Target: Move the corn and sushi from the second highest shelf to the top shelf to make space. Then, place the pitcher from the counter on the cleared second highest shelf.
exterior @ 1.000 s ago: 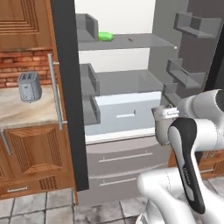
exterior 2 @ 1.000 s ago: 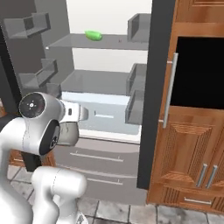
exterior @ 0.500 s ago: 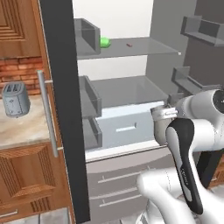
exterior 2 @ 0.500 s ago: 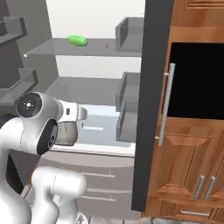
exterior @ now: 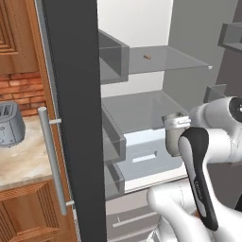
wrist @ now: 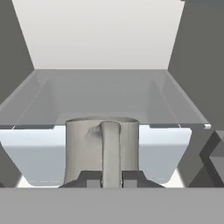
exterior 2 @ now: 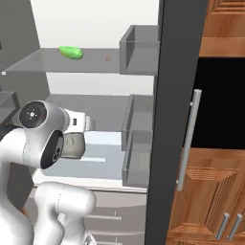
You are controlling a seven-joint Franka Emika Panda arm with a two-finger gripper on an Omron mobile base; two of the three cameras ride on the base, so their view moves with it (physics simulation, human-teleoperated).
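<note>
- The pitcher (wrist: 102, 151), a dull grey metal jug, sits clamped in the robot's hand (wrist: 111, 178), its curved handle pinched between the two dark fingertips (wrist: 92, 179) at 6 o'clock in the hand view.
- In the left base view the pitcher (exterior: 174, 140) hangs at the front of the white arm (exterior: 201, 182), in front of the open fridge, level with the pale drawer (exterior: 142, 153).
- In the right base view the pitcher (exterior 2: 72, 145) shows as a grey belly tucked under the arm's wrist, at about 9 o'clock from the door bins (exterior 2: 139, 139).
- The hand view looks straight into the fridge: a translucent glass shelf (wrist: 175, 109) spreads behind the jug's rim, toward 12 o'clock.
- The corn (exterior 2: 71, 52), a bright green curved piece, lies on the top shelf (exterior 2: 28, 64) at 11 o'clock in the right base view.
- The sushi (exterior: 147, 57), a tiny reddish-brown morsel, rests on that same shelf, well apart from the corn, at 3 o'clock of it in the right base view.
- A boxy grey toaster (exterior: 9, 124) stands on the table (exterior: 23, 163) at 9 o'clock in the left base view, beside the dark fridge door (exterior: 75, 118).
</note>
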